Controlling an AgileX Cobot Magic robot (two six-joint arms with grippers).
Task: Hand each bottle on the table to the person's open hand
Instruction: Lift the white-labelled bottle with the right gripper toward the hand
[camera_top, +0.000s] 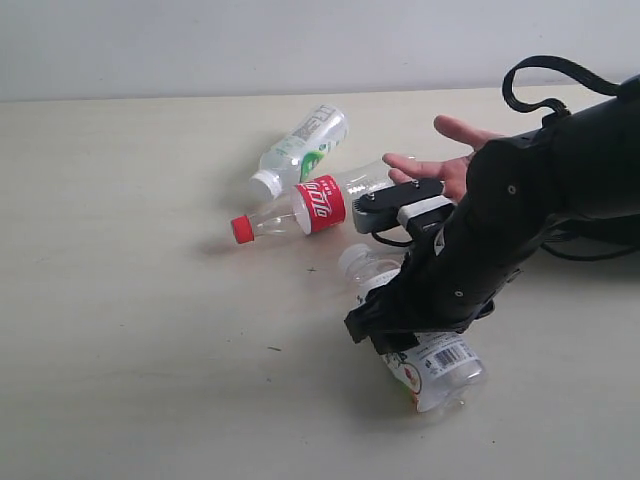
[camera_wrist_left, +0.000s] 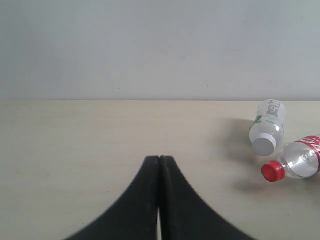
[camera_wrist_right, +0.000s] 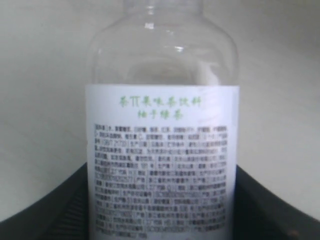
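My right gripper reaches in from the right and is shut on the white-labelled barcode bottle. This bottle slants low over the table, its neck pointing away. In the right wrist view the white-labelled bottle fills the gap between the black fingers. The person's open hand lies palm up just behind my right arm, partly hidden by it. The red-labelled bottle and the green-white bottle lie on their sides. My left gripper is shut and empty, away from both. The yellow-labelled bottle is out of view.
The left wrist view shows the green-white bottle and the red cap of the red-labelled bottle off to one side of my left gripper. A pale wall runs behind the table's far edge. A black cable loops above my right arm.
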